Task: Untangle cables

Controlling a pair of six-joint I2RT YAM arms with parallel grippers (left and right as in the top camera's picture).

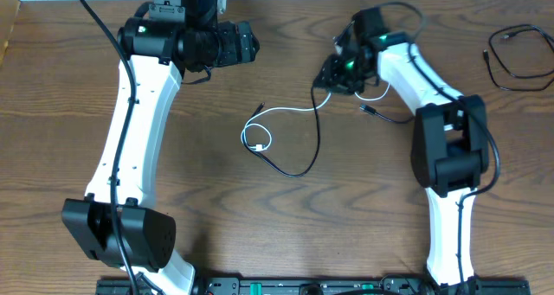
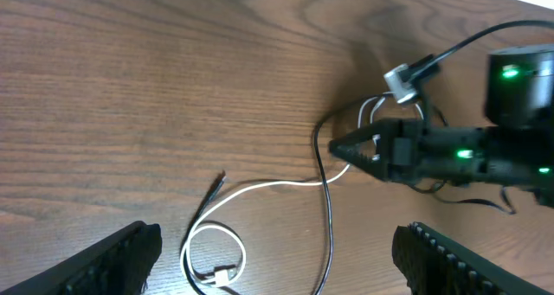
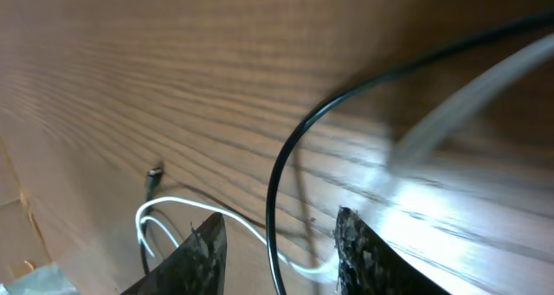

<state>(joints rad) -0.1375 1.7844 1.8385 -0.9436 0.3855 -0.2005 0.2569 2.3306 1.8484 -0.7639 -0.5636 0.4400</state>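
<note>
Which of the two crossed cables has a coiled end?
The white cable; its free end curls into a small loop, while the black cable only bends.

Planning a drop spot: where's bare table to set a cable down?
Free: front-centre table below the black cable, between left arm and right arm; back strip between left tool and right tool. Crowded: at the right tool, where white cable crosses black.

bare table left of cables, right arm crowding their right end
</note>
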